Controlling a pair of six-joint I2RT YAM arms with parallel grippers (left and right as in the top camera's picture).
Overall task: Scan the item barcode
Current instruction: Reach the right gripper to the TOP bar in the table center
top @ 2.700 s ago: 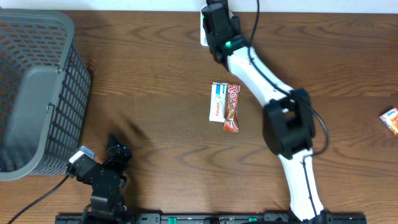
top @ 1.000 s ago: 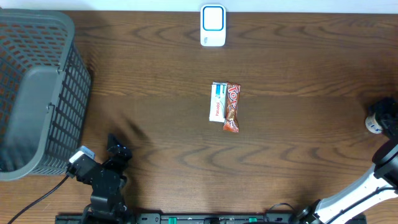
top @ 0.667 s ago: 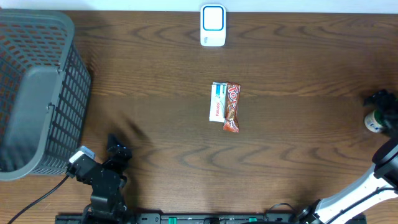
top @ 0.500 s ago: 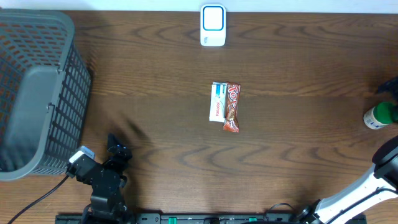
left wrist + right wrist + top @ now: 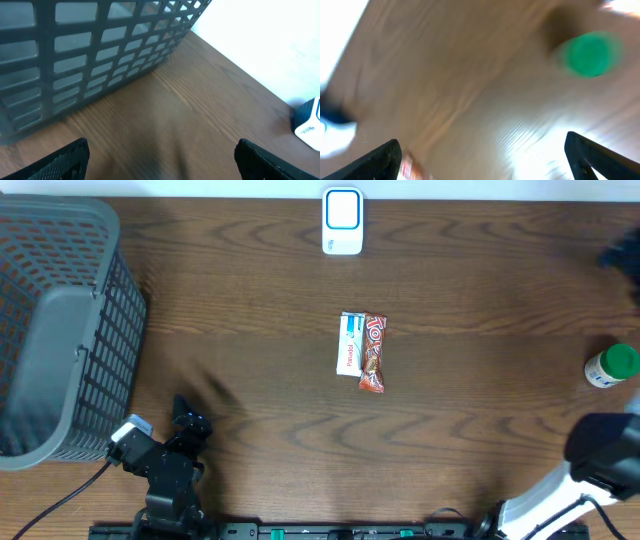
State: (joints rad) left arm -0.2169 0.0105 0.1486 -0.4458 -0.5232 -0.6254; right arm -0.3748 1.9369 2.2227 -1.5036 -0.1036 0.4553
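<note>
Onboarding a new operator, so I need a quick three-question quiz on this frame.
1. True or false: the snack bar lies inside the basket.
2. In the overhead view, what lies directly beside the snack bar, on its left? A) white packet B) basket C) mug
3. Fill in: the bottle at far right has a ___ cap.

Key: 1 false; 2 A; 3 green.
</note>
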